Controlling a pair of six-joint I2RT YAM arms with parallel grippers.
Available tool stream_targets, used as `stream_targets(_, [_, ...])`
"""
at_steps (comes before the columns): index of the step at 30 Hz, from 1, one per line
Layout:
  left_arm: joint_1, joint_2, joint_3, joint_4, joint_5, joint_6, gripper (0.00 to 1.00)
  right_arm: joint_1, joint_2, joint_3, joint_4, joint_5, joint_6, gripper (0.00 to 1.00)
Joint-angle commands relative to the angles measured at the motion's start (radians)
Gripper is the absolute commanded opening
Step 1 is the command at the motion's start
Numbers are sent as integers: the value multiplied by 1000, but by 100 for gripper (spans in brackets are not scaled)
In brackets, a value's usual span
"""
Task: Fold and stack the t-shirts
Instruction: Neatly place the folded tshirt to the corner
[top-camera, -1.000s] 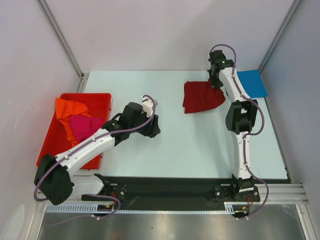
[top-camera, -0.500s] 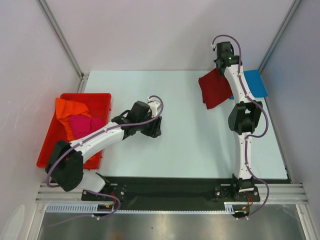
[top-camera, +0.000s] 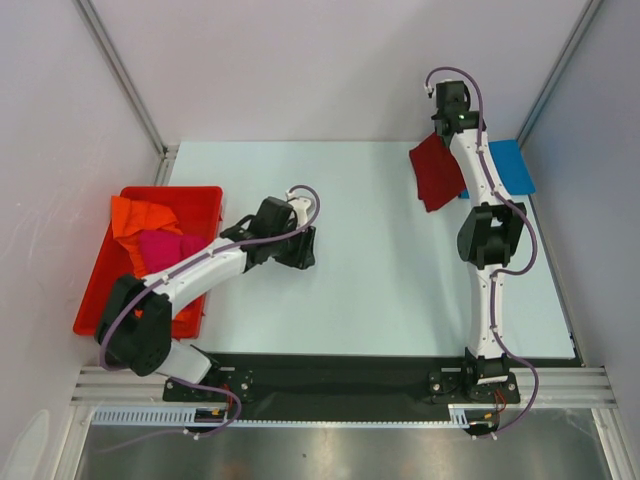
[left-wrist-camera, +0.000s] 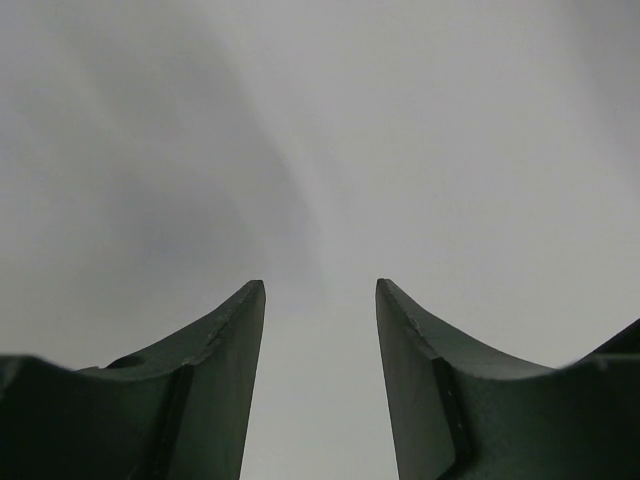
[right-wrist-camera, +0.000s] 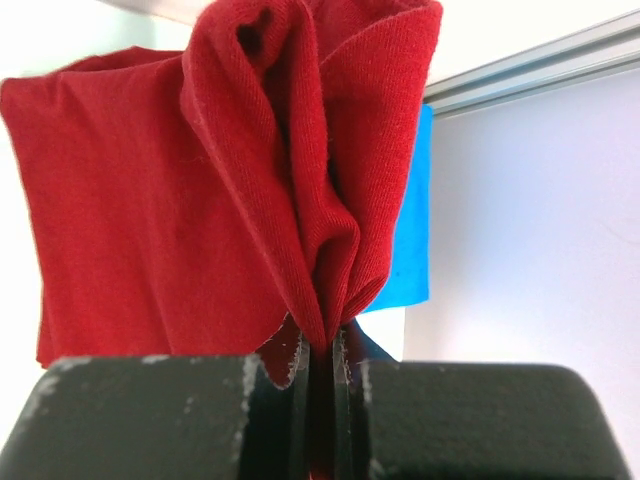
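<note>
My right gripper pinches the red shirt at upper right. My left gripper is spread and holds nothing.

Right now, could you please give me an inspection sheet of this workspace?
Surface: pale table, flat, no stains seen.
Job's things: dark red tee bunched and lifted off the table near the far right; blue tee flat at the far right corner; orange tee and pink tee crumpled in the red bin on the left.
Clutter: nothing seen.
Grippers: left hand open and empty over the table; right hand shut on the dark red tee.
Cables: purple cables loop along both arms; no snag seen.
Surroundings: white walls and metal posts.
</note>
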Motion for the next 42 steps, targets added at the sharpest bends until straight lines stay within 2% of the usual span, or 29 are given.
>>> stream_targets(1, [13, 3, 47, 4, 10, 16, 54, -6, -54, 61, 75, 56, -34, 0])
stream_targets(22, [34, 29, 57, -2, 28, 17, 53, 1, -95, 55, 133, 110, -129, 0])
stream_targets(42, [48, 55, 71, 1, 37, 16, 53, 23, -97, 97, 177, 153, -155, 0])
